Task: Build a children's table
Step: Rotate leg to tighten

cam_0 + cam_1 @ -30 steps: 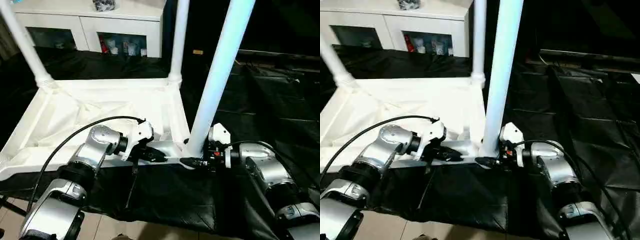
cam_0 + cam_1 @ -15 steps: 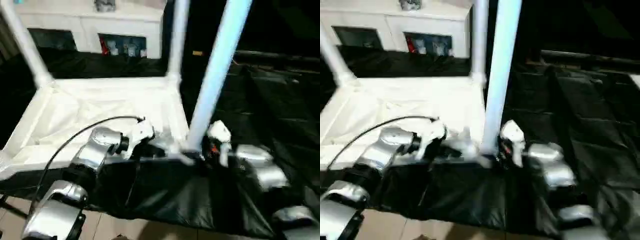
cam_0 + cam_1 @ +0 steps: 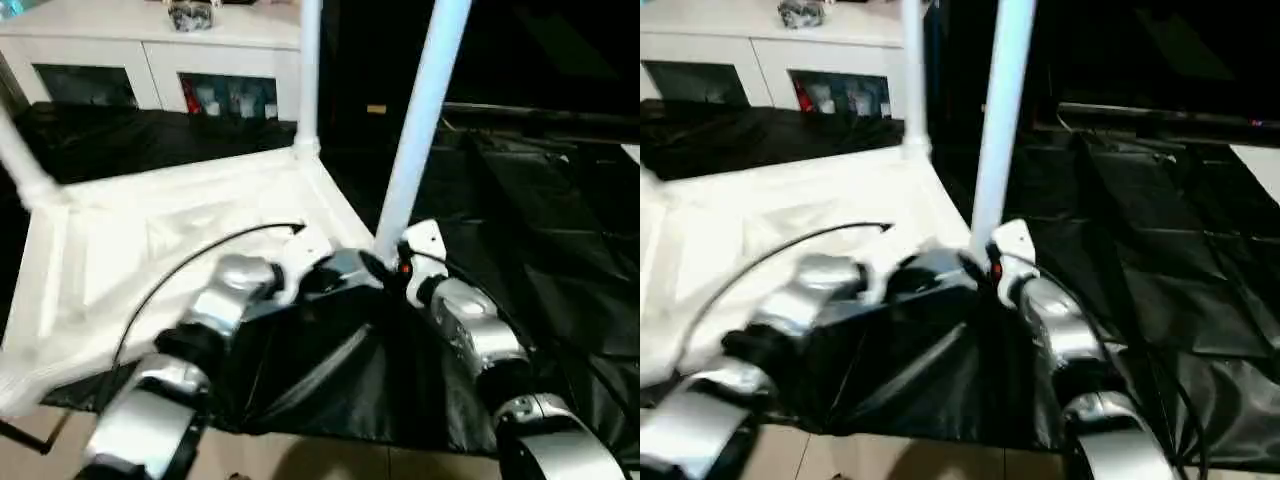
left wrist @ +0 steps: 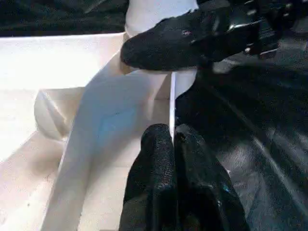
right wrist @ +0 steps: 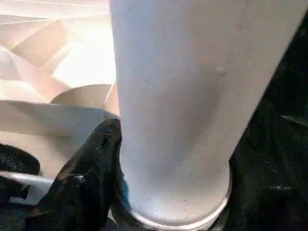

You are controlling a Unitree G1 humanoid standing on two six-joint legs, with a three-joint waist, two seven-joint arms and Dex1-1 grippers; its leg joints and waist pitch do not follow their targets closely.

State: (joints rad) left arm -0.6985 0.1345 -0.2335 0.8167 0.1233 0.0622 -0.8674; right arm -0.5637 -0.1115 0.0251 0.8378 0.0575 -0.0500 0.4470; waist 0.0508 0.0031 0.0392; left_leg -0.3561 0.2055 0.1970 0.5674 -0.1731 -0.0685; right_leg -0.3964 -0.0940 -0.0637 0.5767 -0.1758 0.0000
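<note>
The white table top (image 3: 150, 240) lies upside down on black sheeting, ribbed underside up. Three white legs stand in its corner sockets: one at the far left (image 3: 20, 165), one at the back (image 3: 308, 70), and one at the near right corner (image 3: 415, 130). My left gripper (image 3: 345, 272) is shut on the thin rim (image 4: 172, 103) of the top, just beside that near corner. My right gripper (image 3: 385, 265) is shut around the base of the near leg (image 5: 187, 96), with one black finger (image 5: 91, 178) pressed against it. The fourth corner is at the left edge of my view.
A white glass-door cabinet (image 3: 150, 60) stands behind the table top. Black sheeting (image 3: 540, 230) covers the surface to the right and front. Pale floor (image 3: 300, 460) shows beyond the near edge. A black cable (image 3: 190, 260) arcs over my left forearm.
The view has shifted. The table top now lies turned, its near right corner farther from me and its back edge slanted. Both grippers have kept their holds.
</note>
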